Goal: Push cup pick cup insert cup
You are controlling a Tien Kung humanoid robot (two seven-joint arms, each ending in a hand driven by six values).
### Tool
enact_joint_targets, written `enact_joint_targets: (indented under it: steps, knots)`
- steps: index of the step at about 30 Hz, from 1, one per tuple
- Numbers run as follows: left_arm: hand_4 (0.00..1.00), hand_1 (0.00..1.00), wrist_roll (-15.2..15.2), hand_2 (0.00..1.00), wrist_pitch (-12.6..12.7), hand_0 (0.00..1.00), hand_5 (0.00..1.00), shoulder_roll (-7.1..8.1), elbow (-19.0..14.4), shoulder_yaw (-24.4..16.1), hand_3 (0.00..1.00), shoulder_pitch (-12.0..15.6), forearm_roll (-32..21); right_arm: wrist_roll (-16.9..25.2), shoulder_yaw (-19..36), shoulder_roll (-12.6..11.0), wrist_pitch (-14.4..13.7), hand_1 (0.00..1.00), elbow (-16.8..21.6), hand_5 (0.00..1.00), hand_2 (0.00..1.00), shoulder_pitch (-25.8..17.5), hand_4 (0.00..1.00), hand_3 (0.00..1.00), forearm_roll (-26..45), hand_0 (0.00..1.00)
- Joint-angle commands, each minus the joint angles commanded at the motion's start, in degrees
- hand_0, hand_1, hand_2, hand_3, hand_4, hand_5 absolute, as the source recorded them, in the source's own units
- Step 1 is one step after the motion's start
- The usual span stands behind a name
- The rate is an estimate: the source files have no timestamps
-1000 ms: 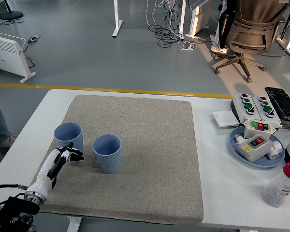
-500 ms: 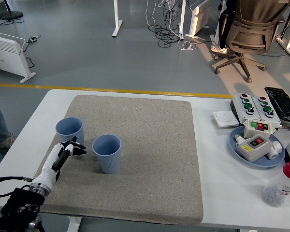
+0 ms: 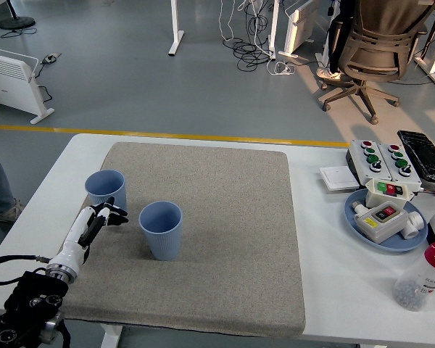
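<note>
Head view: two blue ribbed cups stand upright on a grey felt mat (image 3: 217, 217) that covers most of the white table (image 3: 326, 290). The left cup (image 3: 106, 190) sits close to the mat's left edge, toward the middle of that side. The right cup (image 3: 160, 229) stands apart from it, nearer the table's front, with a clear strip of mat between the two. The robot's left hand (image 3: 100, 219) comes in from the lower left corner, its white forearm lying along the mat's left border. The black fingers (image 3: 113, 214) are slightly parted and bent, closing on nothing; their tips sit just at the near side of the left cup's base, and whether they touch it cannot be told. To the right of the cups the mat lies open all the way to its right edge, and its far half is bare as well. Beyond the mat's right edge, well apart from the cups, are a blue plate (image 3: 386, 223) carrying switch boxes, a grey button box (image 3: 380, 158) and a red-capped bottle (image 3: 422, 275) near the table's front right corner.
</note>
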Motion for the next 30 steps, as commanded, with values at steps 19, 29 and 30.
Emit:
enact_joint_targets:
  steps: [19,29,30]
  knots:
    - [0.538,0.544,-0.8,0.454,-0.1,0.588,0.998,-0.72,7.7,7.1,0.427,-6.8,-4.8,-0.3,0.3,0.4,0.3,0.617,0.1,0.508,0.638,-0.4,0.153,0.590,-1.1,0.670]
    - [0.536,0.543,-1.1,0.453,-0.5,0.585,0.998,-1.13,11.8,11.0,0.427,-9.4,-7.8,-0.6,1.0,0.6,0.6,0.616,0.2,0.508,0.638,-0.8,0.154,0.590,-2.3,0.670]
    - [0.536,0.543,-1.2,0.453,-0.4,0.585,0.998,-1.11,12.1,11.3,0.427,-9.5,-8.1,-0.6,1.1,0.7,0.6,0.616,0.2,0.508,0.638,-0.9,0.154,0.590,-2.5,0.670]
